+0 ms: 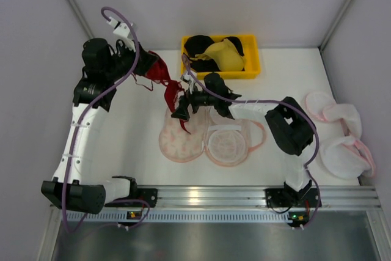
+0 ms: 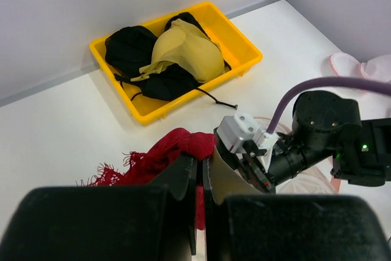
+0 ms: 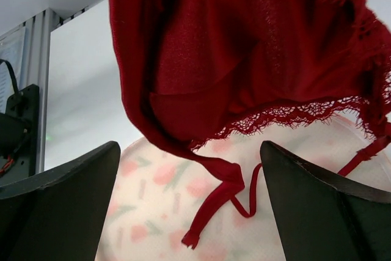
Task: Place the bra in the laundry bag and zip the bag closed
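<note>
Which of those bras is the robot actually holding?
The red lacy bra, pinched in the left hand and dangling in the air. The yellow bra and black bras lie in the yellow tray.

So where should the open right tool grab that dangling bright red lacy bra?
Probably the folded lower cup of the bright red lacy bra, straight on from the right: it hangs bunched before the right tool's spread fingers, above the printed mesh laundry bag. The thin straps look too slim to pinch reliably.
</note>
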